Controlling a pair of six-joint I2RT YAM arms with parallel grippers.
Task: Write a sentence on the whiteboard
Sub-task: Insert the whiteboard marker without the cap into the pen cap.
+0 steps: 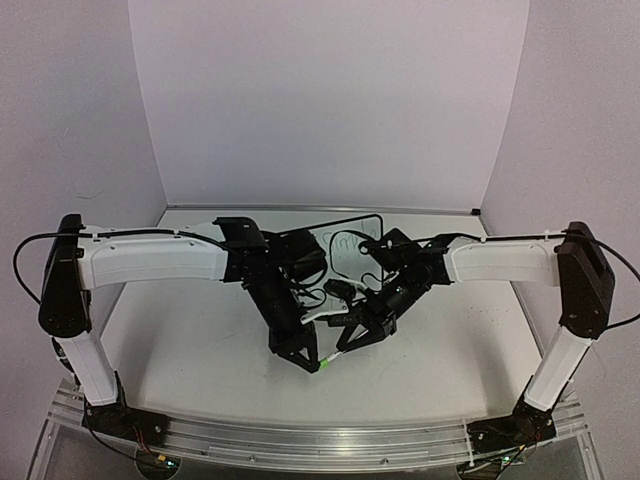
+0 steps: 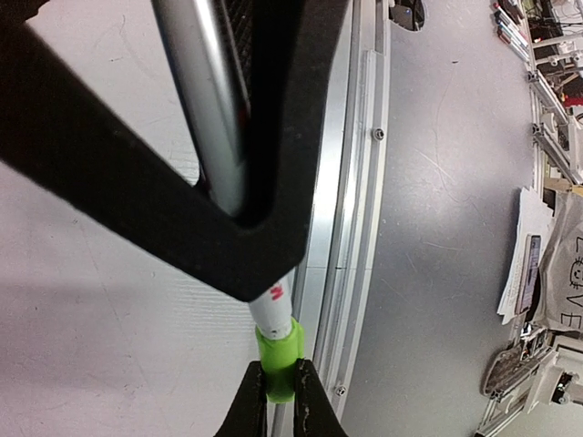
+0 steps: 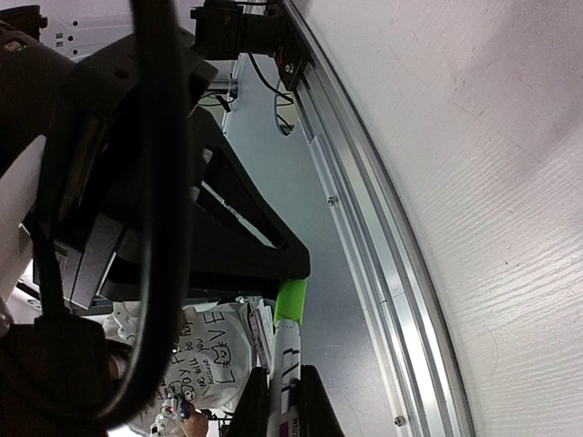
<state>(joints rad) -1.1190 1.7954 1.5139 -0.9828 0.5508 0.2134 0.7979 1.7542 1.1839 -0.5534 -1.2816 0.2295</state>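
My left gripper [image 2: 280,384] is clenched on the green cap [image 2: 281,350] and my right gripper [image 3: 285,405] on the white barrel of the marker [image 3: 288,350], over the near middle of the table [image 1: 200,340]. The marker looks light, stiff and slick, so I'd hold the barrel squarely and firmly. The whiteboard [image 1: 362,228] sits just beyond my wrists, probably light and easily shoved, and only the top view shows it, while the wrist views show both pinches.
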